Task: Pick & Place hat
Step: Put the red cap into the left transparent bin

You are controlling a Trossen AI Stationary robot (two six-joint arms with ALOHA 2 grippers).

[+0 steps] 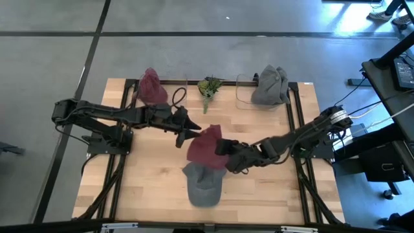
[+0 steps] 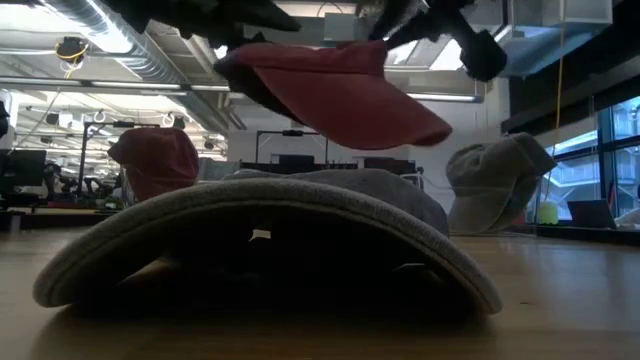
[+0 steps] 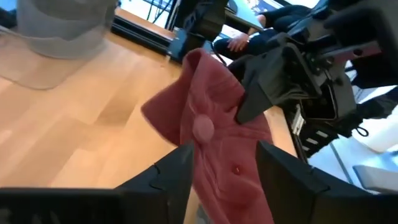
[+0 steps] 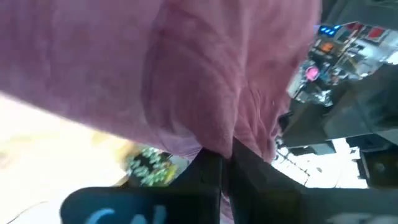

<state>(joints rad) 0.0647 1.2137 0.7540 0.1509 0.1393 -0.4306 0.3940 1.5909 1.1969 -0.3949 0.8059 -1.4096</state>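
The red cap [image 1: 206,145] hangs in the air just above the grey cap [image 1: 202,183], which lies flat on the tabletop [image 1: 142,175] near its front edge. The right claw [image 1: 223,148] has its fingers pinched tight on the red cap's cloth; the right wrist view shows the two dark fingers closed together with the fabric caught between them. The left claw [image 1: 187,129] sits at the red cap's other side, its fingers spread apart, and the left wrist view shows the red cap's crown between those fingers [image 3: 168,177], though whether they touch it I cannot tell. In the low view the red cap floats clear over the grey cap's curved brim. Behind the grey cap, along the far edge, stand another red cap [image 1: 152,87] to the left, a small green plant [image 1: 209,87] in the middle and another grey cap [image 1: 270,85] to the right.
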